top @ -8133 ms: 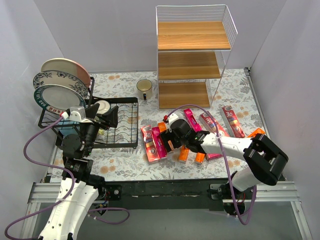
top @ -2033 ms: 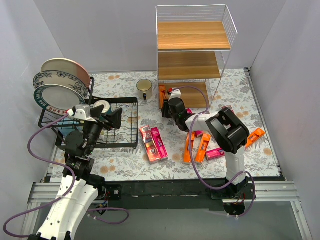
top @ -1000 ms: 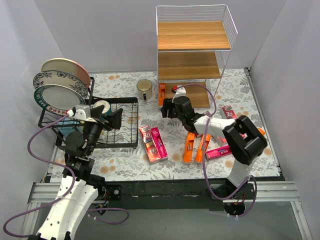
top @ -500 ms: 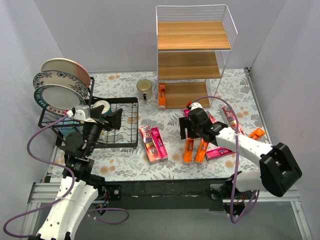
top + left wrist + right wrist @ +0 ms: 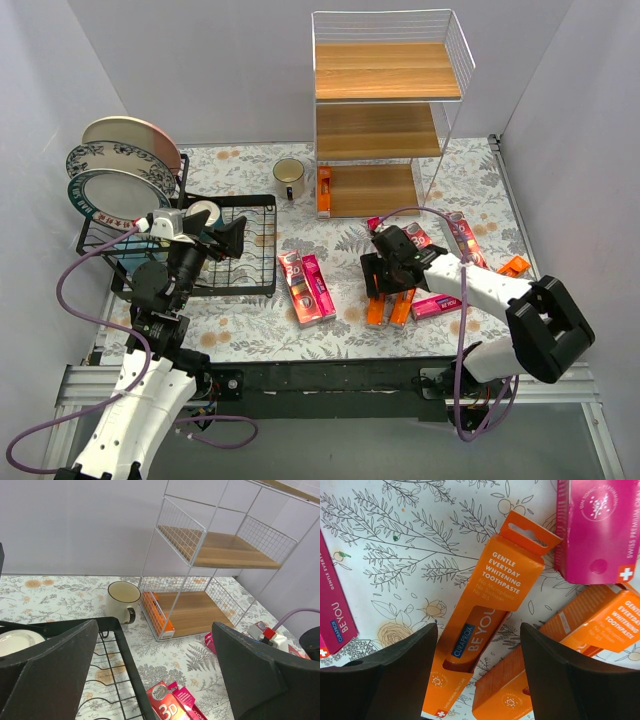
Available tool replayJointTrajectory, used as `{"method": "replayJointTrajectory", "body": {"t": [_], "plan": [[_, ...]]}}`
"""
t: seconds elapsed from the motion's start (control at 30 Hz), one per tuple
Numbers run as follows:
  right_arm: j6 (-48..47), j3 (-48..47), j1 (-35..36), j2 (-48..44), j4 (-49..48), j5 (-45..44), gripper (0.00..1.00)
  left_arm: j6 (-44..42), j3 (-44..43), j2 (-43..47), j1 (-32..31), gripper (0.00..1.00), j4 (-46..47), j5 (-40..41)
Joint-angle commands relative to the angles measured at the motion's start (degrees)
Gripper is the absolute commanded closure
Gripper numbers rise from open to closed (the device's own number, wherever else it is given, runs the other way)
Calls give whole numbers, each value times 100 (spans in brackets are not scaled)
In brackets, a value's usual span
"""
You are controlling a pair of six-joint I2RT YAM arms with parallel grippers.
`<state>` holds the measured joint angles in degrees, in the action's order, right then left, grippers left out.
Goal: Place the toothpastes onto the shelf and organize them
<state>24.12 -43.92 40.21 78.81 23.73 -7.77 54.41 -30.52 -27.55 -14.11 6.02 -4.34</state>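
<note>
Left gripper (image 5: 154,630): jaws wide apart, empty, over dish rack (image 5: 120,680). Right gripper (image 5: 479,645): jaws wide apart, empty. An orange toothpaste (image 5: 505,580) lies between its fingers, flat on the bench (image 5: 395,540). Shelf (image 5: 380,190): beyond right gripper, one orange carton (image 5: 324,190) on its lowest board.

Right wrist view: cartons covered or cropped
Lower end of orange carton (image 5: 492,595) partly behind right claw (image 5: 478,635); magenta carton (image 5: 597,530) cut by top edge, second magenta carton (image 5: 335,605) by left edge.
</note>
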Motion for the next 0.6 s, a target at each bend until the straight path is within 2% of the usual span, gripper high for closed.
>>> {"method": "replayJointTrajectory", "body": {"t": [0.0, 0.2, 0.43, 0.57], "plan": [[58, -38, 22, 161, -157, 83, 27, -45, -41, 22, -31, 2, -5, -41], [-135, -29, 22, 381, -316, 240, 36, -45, -41, 39, -39, 2, -13, -41], [-582, -90, 84, 531, -807, 618, 56, -45, -33, 4, -39, 2, 4, -58], [-1049, -265, 93, 749, -1351, 680, 59, -54, -33, -5, -39, 2, 4, -76]]}}
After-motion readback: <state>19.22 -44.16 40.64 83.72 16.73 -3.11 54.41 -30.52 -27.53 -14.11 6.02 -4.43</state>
